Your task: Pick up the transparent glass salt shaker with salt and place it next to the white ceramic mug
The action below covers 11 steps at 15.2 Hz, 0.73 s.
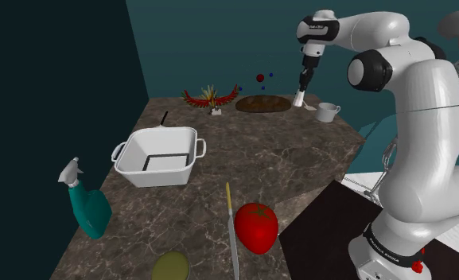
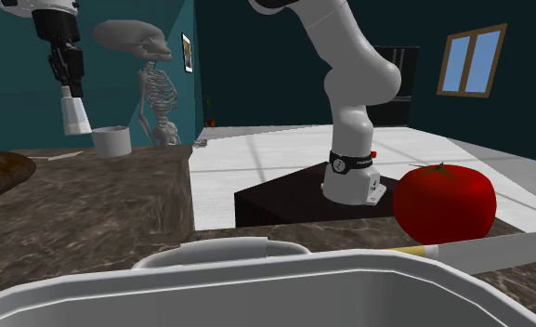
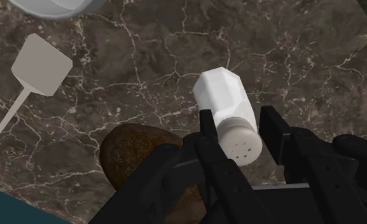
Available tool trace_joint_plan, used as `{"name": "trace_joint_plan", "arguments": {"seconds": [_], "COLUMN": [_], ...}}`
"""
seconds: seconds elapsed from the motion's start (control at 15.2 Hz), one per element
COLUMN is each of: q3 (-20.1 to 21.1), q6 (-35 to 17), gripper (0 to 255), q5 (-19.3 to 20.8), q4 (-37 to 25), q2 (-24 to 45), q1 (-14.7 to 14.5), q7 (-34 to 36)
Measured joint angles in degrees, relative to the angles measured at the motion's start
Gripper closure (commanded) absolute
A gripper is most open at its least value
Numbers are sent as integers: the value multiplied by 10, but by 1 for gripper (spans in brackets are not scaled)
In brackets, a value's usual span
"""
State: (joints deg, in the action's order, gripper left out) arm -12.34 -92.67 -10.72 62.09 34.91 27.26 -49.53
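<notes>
End effector [image 3: 239, 124] tight around white salt shaker [image 3: 220, 95], aloft near white mug [image 1: 326, 112].

Mug [image 3: 55, 7] partly beyond the wrist view's edge; white pan [image 2: 256, 302] partly beyond the second exterior view's edge.

Shaker [image 3: 223, 102]: one
Mug [image 1: 327, 112]: one
Tomato [image 1: 257, 227]: one
Spray bottle [image 1: 87, 204]: one
Baking dish [image 1: 152, 174]: one
Knife [image 1: 233, 239]: one
Spatula [image 3: 41, 65]: one
</notes>
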Motion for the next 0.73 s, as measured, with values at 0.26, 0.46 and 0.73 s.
{"name": "trace_joint_plan", "arguments": {"seconds": [0.26,0.46,0.73], "q3": [0,0,1], "q6": [-34,-58,-89], "gripper": [255,255,255], "q5": [0,0,-1], "q4": [38,65,96], "q2": [-3,-6,-6], "q1": [-3,-6,-8], "q7": [-4,-6,-9]}}
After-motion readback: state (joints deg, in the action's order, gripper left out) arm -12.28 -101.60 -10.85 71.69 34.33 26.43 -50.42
